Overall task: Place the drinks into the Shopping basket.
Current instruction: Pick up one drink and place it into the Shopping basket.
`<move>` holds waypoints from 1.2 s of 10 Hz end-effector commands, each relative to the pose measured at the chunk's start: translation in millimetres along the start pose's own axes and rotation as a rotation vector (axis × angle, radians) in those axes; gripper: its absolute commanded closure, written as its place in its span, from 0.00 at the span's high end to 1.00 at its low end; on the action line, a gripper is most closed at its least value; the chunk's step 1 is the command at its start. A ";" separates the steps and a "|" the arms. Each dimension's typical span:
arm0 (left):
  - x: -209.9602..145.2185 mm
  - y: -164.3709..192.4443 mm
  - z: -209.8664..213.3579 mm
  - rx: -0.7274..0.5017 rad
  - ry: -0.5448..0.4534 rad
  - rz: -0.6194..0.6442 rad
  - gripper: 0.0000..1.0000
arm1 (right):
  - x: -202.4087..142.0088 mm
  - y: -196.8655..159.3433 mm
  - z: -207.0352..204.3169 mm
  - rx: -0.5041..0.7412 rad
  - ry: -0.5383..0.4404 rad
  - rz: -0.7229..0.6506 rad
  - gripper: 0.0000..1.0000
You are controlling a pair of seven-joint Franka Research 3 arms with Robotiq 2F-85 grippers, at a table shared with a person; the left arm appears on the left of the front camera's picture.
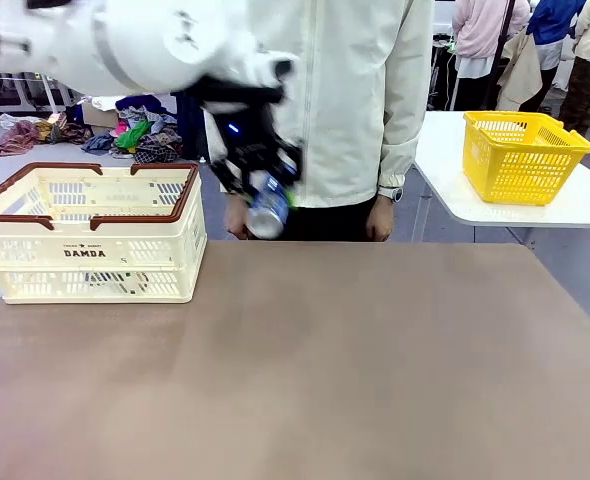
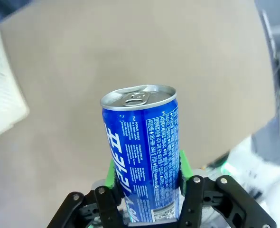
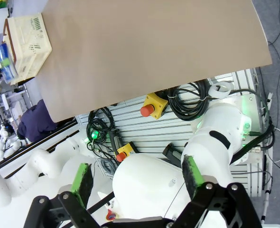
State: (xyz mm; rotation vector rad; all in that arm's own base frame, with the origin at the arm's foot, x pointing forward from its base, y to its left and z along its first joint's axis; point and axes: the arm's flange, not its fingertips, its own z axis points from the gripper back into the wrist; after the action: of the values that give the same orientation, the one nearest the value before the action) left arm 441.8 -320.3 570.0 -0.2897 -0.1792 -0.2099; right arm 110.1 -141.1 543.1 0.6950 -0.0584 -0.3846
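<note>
Blue can (image 2: 142,156) clamped in left hand (image 2: 147,187).

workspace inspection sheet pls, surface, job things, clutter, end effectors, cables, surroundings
surface: brown table, bare apart from the basket.
job's things: cream shopping basket at the table's left, far side; blue can held in the air to its right; green can nothing seen.
clutter: nothing seen.
end effectors: left end effector shut on the blue can, above the table; right end effector open, holding nothing, well back from the table.
cables: black coils at the robot's base.
surroundings: person at the far side; yellow basket on a white table behind.
</note>
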 end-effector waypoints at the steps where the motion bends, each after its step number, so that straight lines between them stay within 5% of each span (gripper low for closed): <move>1: 43.9 99.3 48.9 -0.063 -0.113 0.171 0.00 | -9.1 -3.7 2.9 0.013 0.000 0.023 1.00; 4: 55.5 239.1 89.4 -0.081 -0.206 0.296 0.00 | -9.1 -3.7 2.9 0.013 0.000 0.023 1.00; 5: 50.5 276.6 88.6 -0.074 -0.148 0.307 0.00 | -9.1 -3.7 2.9 0.013 0.000 0.023 1.00; 7: 43.3 293.6 75.4 -0.100 -0.097 0.240 0.00 | -9.1 -3.7 2.9 0.013 0.000 0.023 1.00; 12: 46.0 308.4 79.8 -0.055 -0.122 0.298 0.00 | -9.1 -3.7 2.9 0.013 0.000 0.023 1.00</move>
State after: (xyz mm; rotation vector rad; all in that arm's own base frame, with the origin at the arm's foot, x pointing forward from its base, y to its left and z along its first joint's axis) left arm 546.3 -17.2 566.5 -0.3880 -0.2341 0.0942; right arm 110.2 -141.1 543.1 0.6949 -0.0582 -0.3847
